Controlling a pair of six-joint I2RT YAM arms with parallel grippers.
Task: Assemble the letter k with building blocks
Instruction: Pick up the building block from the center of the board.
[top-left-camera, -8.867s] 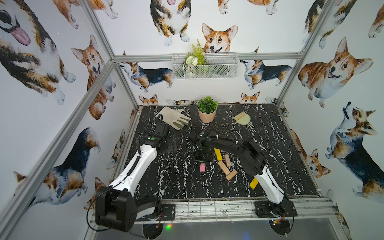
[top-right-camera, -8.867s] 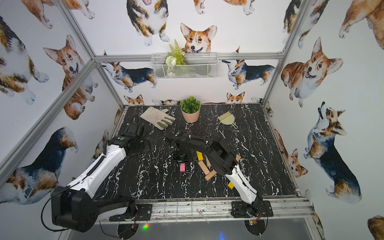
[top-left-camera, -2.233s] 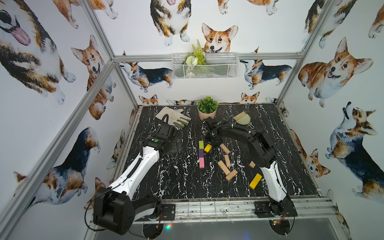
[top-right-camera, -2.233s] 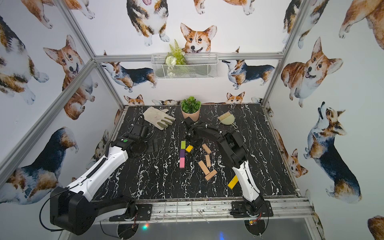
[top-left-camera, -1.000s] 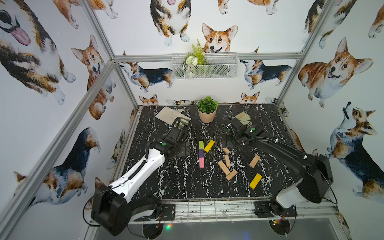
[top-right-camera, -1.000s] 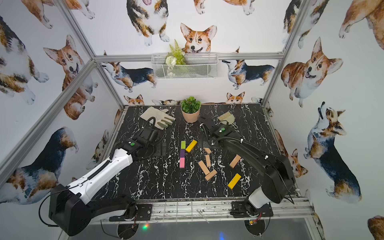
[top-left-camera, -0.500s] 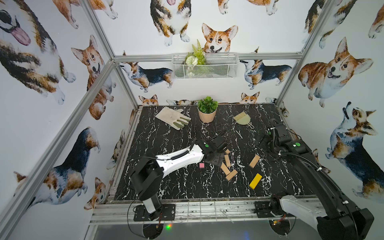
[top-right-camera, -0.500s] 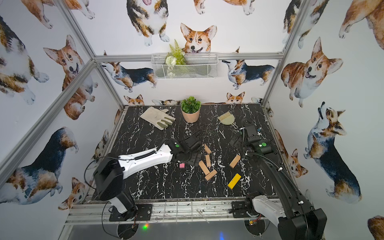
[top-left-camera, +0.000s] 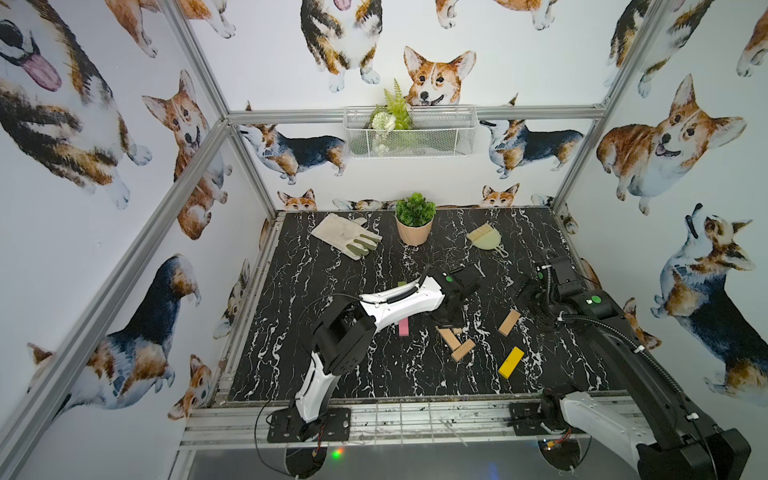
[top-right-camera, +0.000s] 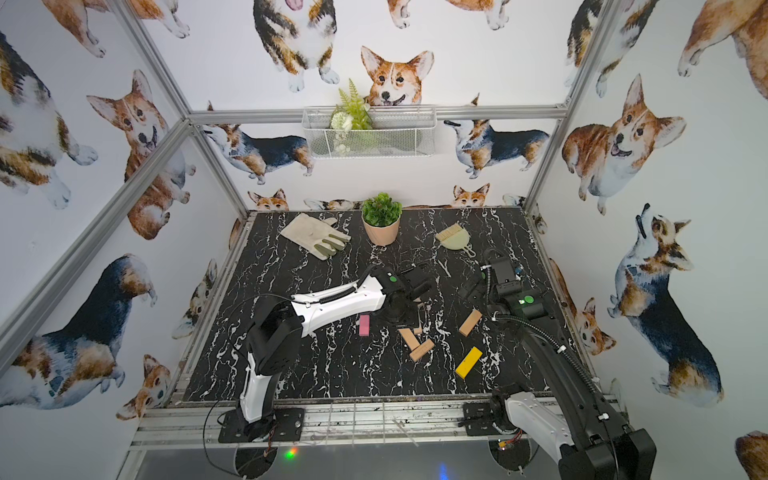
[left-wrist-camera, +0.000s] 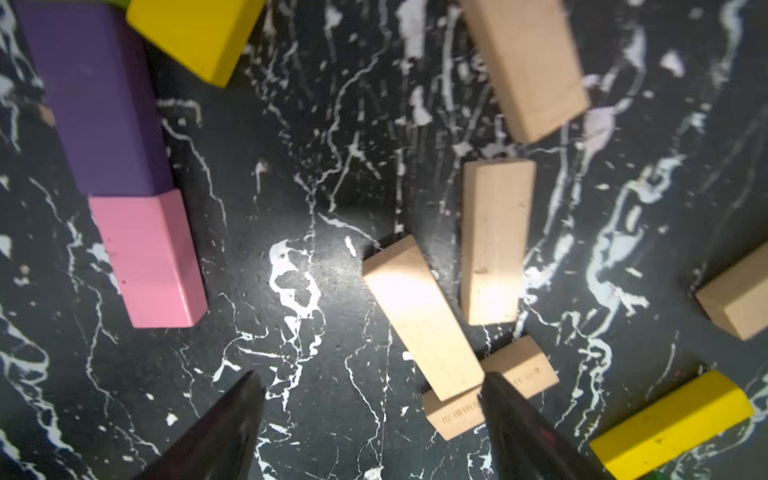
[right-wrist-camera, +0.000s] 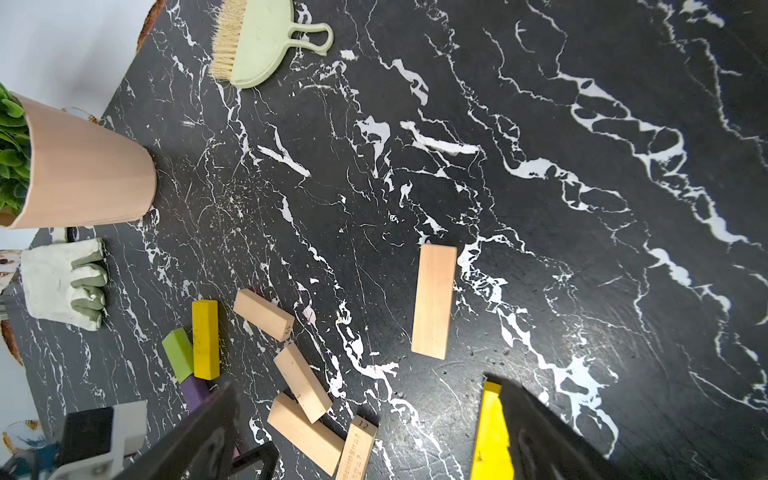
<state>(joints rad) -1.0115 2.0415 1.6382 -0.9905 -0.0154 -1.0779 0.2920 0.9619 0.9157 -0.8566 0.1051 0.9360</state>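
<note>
A green (right-wrist-camera: 178, 353), a purple (left-wrist-camera: 95, 104) and a pink block (left-wrist-camera: 151, 257) lie end to end in a line, with a yellow block (left-wrist-camera: 195, 33) slanting off near the purple one. Several tan blocks (left-wrist-camera: 419, 316) lie scattered beside them; one (top-left-camera: 509, 322) lies apart, near a second yellow block (top-left-camera: 511, 362). My left gripper (left-wrist-camera: 370, 386) hangs open over the tan cluster, in both top views (top-left-camera: 451, 316) (top-right-camera: 399, 311), bare table between its fingers and one fingertip (left-wrist-camera: 498, 395) above a printed tan block (left-wrist-camera: 519, 374). My right gripper (right-wrist-camera: 365, 390) is open at the right (top-left-camera: 530, 297), holding nothing.
A glove (top-left-camera: 347, 237), a potted plant (top-left-camera: 414, 224) and a green hand brush (top-left-camera: 484, 237) lie along the back of the black marble table (top-left-camera: 316, 365). A wire basket (top-left-camera: 409, 133) hangs on the back wall. The left arm's white link (top-left-camera: 399, 301) spans the middle.
The left arm has swung from the left side to the middle and now hangs over the tan blocks. The right arm has drawn back to the right edge.
</note>
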